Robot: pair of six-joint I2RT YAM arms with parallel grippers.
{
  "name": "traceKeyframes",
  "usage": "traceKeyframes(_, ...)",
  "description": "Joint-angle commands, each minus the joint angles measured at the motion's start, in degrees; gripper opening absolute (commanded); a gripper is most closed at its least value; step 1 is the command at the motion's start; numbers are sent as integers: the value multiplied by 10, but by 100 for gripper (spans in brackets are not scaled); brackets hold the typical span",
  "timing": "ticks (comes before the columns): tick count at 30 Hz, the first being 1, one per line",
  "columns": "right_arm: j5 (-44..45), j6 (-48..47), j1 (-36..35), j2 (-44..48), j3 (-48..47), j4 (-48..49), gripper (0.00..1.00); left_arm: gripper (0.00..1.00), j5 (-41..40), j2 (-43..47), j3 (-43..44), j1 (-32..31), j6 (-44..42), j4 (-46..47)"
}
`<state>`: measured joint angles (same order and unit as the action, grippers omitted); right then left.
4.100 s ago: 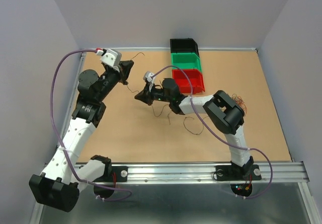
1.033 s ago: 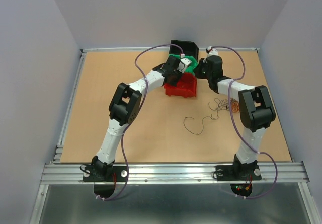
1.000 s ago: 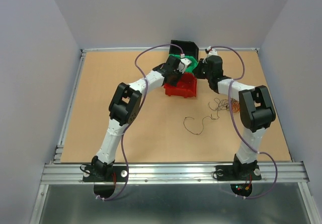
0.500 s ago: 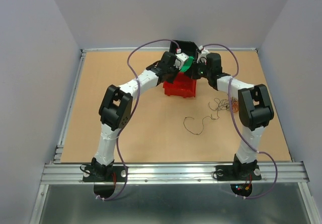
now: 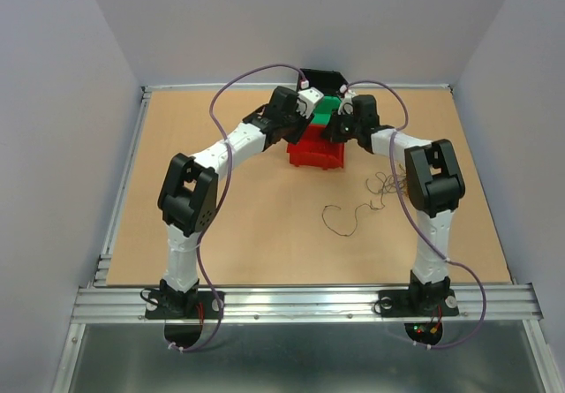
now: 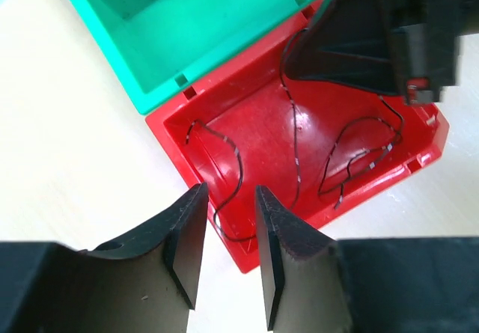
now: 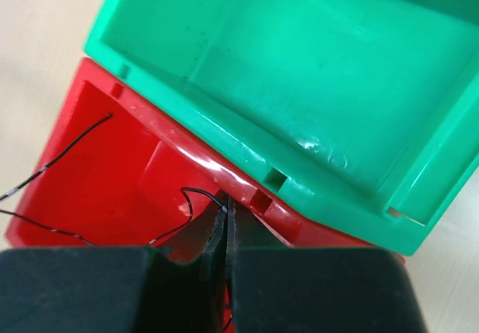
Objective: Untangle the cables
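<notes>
Our right end effector [image 7: 227, 213] is closed on a black cable [image 7: 182, 191] that trails into the red bin [image 6: 269, 123]. Our left end effector [image 6: 228, 198] hovers above the bin, slightly parted and empty. We judge the job partly done: a tangle [image 5: 393, 184] lies on the tabletop [image 5: 221, 225] at the bin's four o'clock, and a loose strand [image 5: 340, 221] at six.

White shells cover the links of the left arm [image 5: 228, 148] and right arm [image 5: 431, 243], with chunky black joints between — a thin purple cable [image 5: 225, 93] loops off each wrist. The fingers [image 6: 187, 239] are matte black wedges.
</notes>
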<state>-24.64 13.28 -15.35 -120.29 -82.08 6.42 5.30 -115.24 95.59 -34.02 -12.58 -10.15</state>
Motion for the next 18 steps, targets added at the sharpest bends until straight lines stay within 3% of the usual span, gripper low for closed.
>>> traceKeyframes(1,51,-15,-12,-20,-58,-35,1,43,22,10,16,3,-9,3)
traceKeyframes(8,129,-27,-25,-35,-91,-101,1,50,68,43,-20,4,-27,25)
traceKeyframes(18,142,-19,-33,-27,-96,-121,1,62,96,24,-21,5,-39,22)
